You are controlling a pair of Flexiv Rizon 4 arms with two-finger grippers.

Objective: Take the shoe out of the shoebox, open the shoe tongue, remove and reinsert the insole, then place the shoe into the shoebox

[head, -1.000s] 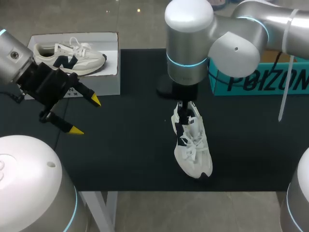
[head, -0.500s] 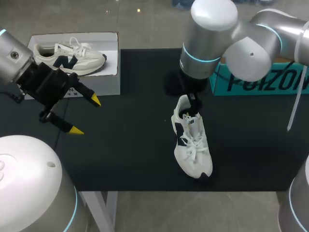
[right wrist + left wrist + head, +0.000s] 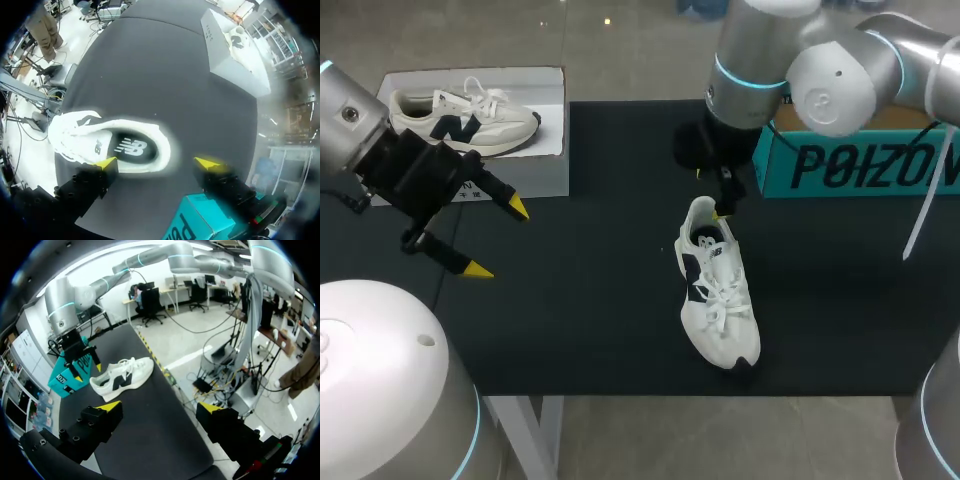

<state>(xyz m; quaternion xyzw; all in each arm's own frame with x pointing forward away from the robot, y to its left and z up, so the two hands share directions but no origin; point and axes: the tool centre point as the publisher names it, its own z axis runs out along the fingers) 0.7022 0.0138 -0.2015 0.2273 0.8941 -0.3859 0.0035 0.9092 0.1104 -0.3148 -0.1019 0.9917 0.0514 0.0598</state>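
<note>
A white shoe (image 3: 718, 296) with dark side marks lies on the black mat (image 3: 590, 300), toe toward the front edge. In the right wrist view its heel opening and dark insole (image 3: 131, 147) show just below my right gripper (image 3: 157, 162), which is open with nothing between its fingers. From the head view the right gripper (image 3: 720, 200) hangs just above the heel. A white shoebox (image 3: 542, 160) at the back left holds a second matching shoe (image 3: 465, 115). My left gripper (image 3: 498, 240) stands open in front of that box, well away from the shoe (image 3: 122, 377) ahead of it.
A teal box (image 3: 860, 160) stands at the back right of the mat, right beside my right arm; it also shows under the right gripper as a teal box (image 3: 200, 220). The mat's front edge is just beyond the shoe's toe.
My right arm has drawn back from the shoe's heel toward the teal box. The shoe stays on the mat. The left arm has not moved.
</note>
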